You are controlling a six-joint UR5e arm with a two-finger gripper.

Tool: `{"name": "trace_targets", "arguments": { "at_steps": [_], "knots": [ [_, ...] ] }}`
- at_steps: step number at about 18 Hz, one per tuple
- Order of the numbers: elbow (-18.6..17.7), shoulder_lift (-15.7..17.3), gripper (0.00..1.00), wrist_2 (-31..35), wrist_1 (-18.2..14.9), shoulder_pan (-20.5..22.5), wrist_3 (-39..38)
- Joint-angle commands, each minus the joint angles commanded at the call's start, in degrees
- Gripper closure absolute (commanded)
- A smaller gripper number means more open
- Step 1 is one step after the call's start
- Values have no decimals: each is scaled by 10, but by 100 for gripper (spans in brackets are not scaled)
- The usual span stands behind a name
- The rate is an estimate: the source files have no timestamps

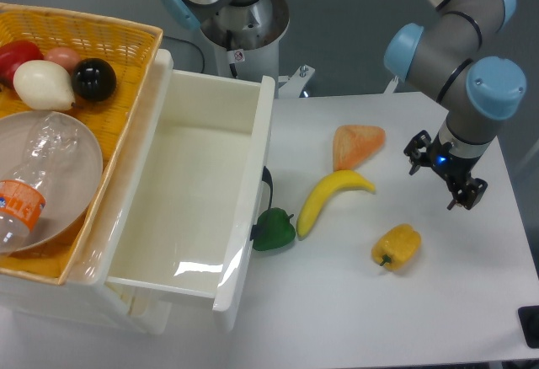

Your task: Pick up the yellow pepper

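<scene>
The yellow pepper [397, 247] lies on its side on the white table [472, 318], toward the right-hand part of the bare surface, its short green stem pointing down and to the left. Nothing touches it — the banana [327, 199] curves past to its left with a clear gap between them, and the green pepper [274, 229] sits farther left again, tucked right against the wall of the white bin [244, 217]. That isolation looks deliberate enough: a lone fruit with free table all round gives the fingers room on either side.

The gripper [445, 172] hangs above and to the right of the yellow pepper, near it but apart, holding nothing. Its two dark fingers stand spread with table showing between them, so I'd call it parted and ready. It is not over the pepper yet; to my eye the wrist would have to travel toward the front-left and then drop. The pepper is lumpy and glossy, so I'd expect a grip across its narrower middle to be safer than one along its length, where it might squirt out.

An orange wedge-shaped piece [358, 145] rests just behind the banana, well out of the way. Off to the left a wicker basket [126, 36] keeps the other props together — a pale pinkish bowl [63, 146] with a plastic bottle [21, 209] lying in it, a white onion [44, 84] and a black ball [93, 78] — none of which should matter for this reach
</scene>
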Motion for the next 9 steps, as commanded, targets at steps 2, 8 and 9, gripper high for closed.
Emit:
{"name": "trace_targets", "arguments": {
  "at_steps": [2,8,9],
  "knots": [
    [0,0,0,0,-1,0,-2],
    [0,-11,0,-38,0,4,-32],
    [-3,-13,0,-58,3,5,-46]
  ]
}}
